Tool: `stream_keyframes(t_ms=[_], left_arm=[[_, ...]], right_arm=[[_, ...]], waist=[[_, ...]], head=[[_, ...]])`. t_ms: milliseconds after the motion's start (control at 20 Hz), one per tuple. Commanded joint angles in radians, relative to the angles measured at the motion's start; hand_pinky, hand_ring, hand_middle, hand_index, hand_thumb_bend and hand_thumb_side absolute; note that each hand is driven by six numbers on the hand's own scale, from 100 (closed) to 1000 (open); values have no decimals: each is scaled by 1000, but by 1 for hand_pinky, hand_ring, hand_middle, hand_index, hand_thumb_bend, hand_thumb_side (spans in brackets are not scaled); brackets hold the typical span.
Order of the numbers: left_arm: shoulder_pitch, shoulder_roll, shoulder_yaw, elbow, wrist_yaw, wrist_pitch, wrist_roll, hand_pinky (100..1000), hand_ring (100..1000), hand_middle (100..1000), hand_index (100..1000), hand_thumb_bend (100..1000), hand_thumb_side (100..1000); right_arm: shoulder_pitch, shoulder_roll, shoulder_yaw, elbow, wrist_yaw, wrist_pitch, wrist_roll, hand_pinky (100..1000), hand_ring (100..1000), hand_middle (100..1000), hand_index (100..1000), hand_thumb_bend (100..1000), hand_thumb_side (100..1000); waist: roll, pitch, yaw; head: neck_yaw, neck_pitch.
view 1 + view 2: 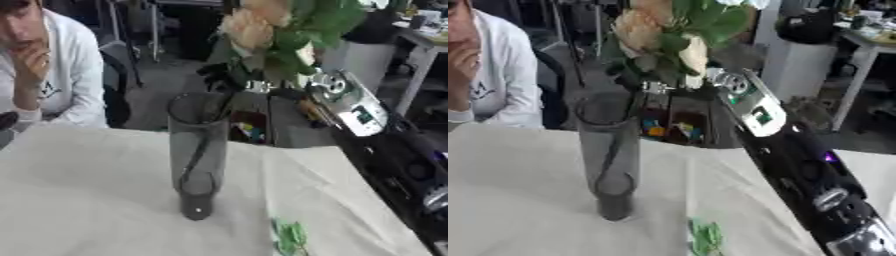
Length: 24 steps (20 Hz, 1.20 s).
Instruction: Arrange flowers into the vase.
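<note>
A tall smoky glass vase [198,150] stands upright on the white tablecloth [79,200]. Above its mouth hangs a bunch of peach roses [252,25] with green leaves [302,40]. A dark stem [203,145] slants down inside the vase toward its bottom. My right arm [798,155] reaches up from the lower right. My right hand [629,76] is shut on the bunch just below the leaves, at the vase's upper right, and is mostly hidden by foliage. The left hand does not show.
A small green leafy sprig [290,238] lies on the cloth to the right of the vase, near the front. The table's right edge [367,195] runs under my arm. Chairs and a desk stand on the floor behind.
</note>
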Motion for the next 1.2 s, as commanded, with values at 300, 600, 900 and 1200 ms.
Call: stream_keyframes(t_ms=[300,600,900,1200], left_arm=[[-10,13,-2,-17,1,1,-3,780,895,855,970,100,1000],[-11,15,-3,-17,2,1,-6,780,895,855,970,100,1000],[-12,17,-4,-17,3,1,-7,780,896,855,970,100,1000],[-11,18,-4,-17,3,3,-8,780,896,856,970,100,1000]], right_arm=[[-65,-22,28,100,125,-167,80,953,1000,1000,1000,317,801],[-115,13,7,255,261,-292,80,953,1000,1000,1000,330,804],[-143,35,-18,324,303,-365,80,950,1000,1000,1000,321,819],[-158,44,-23,321,279,-365,80,945,1000,1000,1000,307,853]], waist=[[4,-31,-1],[1,-34,1],[-3,-34,1],[-6,-36,0]], head=[[-1,-1],[-3,-3],[-3,-4],[-4,-4]])
